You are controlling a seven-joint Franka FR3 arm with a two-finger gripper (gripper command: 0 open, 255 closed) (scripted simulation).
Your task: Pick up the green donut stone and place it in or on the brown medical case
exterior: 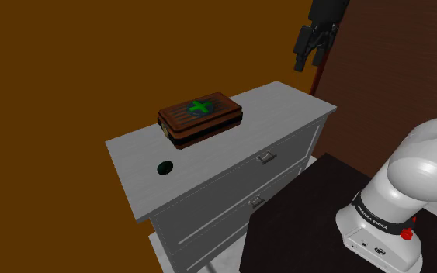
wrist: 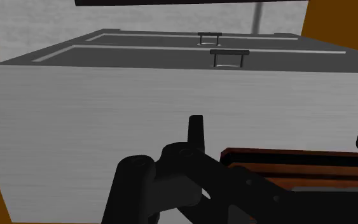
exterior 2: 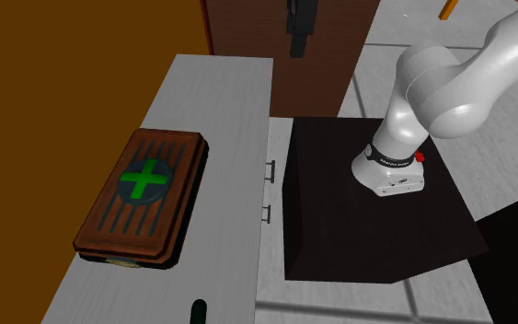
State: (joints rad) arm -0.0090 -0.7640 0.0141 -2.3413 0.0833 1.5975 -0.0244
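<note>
In the shoulder view you have the small dark-green ring-shaped stone [exterior: 164, 167] standing on its edge on the grey two-drawer dresser [exterior: 286, 105], near the left end of its top. It is well apart from the brown ribbed rectangular case [exterior: 202, 118] with a green cross, which sits mid-top. Your all-black gripper [exterior: 308, 53] hangs high over the dresser's far right corner, away from both. In the second exterior view the stone [exterior 2: 197, 311] shows as a thin dark sliver at the lower edge, near the case [exterior 2: 142, 198] but not touching it. The gripper [exterior 2: 299, 37] is at the top, and the white arm [exterior 2: 431, 83] rises from the black box stand [exterior 2: 376, 230]. In the wrist view your fingers [wrist: 196, 130] stand wide apart with nothing clasped, the case [wrist: 298, 159] showing between them and the drawer handles [wrist: 228, 58] beyond.
</note>
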